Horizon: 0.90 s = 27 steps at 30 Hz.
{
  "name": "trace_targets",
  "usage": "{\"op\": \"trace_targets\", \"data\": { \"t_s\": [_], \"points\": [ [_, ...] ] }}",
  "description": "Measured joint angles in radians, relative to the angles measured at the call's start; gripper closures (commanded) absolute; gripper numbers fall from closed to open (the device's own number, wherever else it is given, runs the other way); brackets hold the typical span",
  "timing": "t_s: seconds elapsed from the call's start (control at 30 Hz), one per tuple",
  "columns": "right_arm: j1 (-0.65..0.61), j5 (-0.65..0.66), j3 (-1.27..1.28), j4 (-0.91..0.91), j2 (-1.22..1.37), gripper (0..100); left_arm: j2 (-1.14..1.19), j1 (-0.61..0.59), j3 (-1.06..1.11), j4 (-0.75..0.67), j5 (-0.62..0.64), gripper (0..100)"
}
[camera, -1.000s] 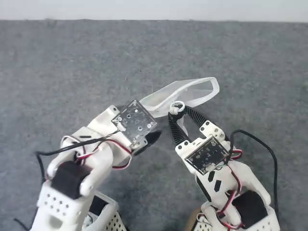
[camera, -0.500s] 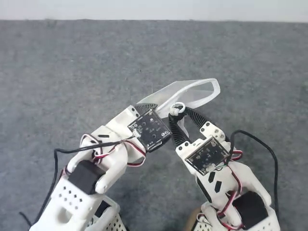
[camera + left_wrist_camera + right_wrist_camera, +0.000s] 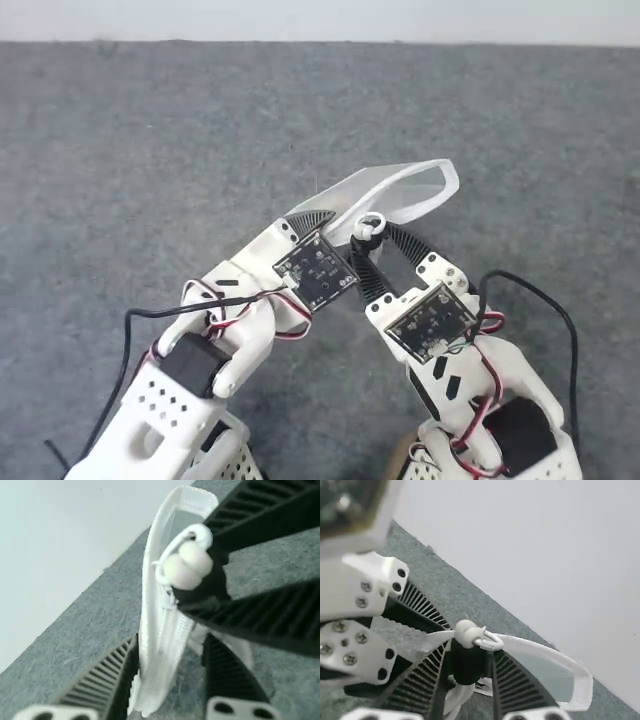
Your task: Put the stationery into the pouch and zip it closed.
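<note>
A clear pouch (image 3: pixel 405 190) with a white zipper edge is held up above the grey table, its mouth rim raised. My right gripper (image 3: pixel 369 235) is shut on the white bead of the zipper pull (image 3: pixel 372 222) at the pouch's near side; the bead (image 3: pixel 466 630) sits at its fingertips (image 3: pixel 445 652). My left gripper (image 3: pixel 312 222) is at the pouch's near left end. In the left wrist view the zipper edge (image 3: pixel 160 630) stands between its open fingers (image 3: pixel 120 675), touching one and just clear of the other. I cannot tell what is inside the pouch.
Grey felt-like surface (image 3: pixel 150 150) spreads to the left, right and behind the pouch, ending at a pale wall (image 3: pixel 320 20). Both arms' white bodies and cables (image 3: pixel 540 300) crowd the near edge. The two grippers are a finger's width apart.
My left arm has swung forward and right, its wrist turned, and its gripper has come to the pouch's near end. The right arm has held still on the zipper pull.
</note>
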Motion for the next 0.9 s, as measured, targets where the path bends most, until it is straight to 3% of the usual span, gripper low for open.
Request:
{"op": "trace_targets", "data": {
  "t_s": [0.1, 0.5, 0.9],
  "points": [
    [0.000, 0.000, 0.000, 0.000, 0.000, 99.2, 0.000, 0.005, 0.002, -0.018, 0.000, 99],
    [0.002, 0.000, -0.002, -0.005, 0.000, 99.2, -0.003, -0.009, 0.018, -0.020, 0.044, 99],
    [0.161, -0.078, 0.048, -0.198, 0.104, 99.2, -0.014, -0.032, 0.032, -0.028, 0.049, 99]
  ]
}}
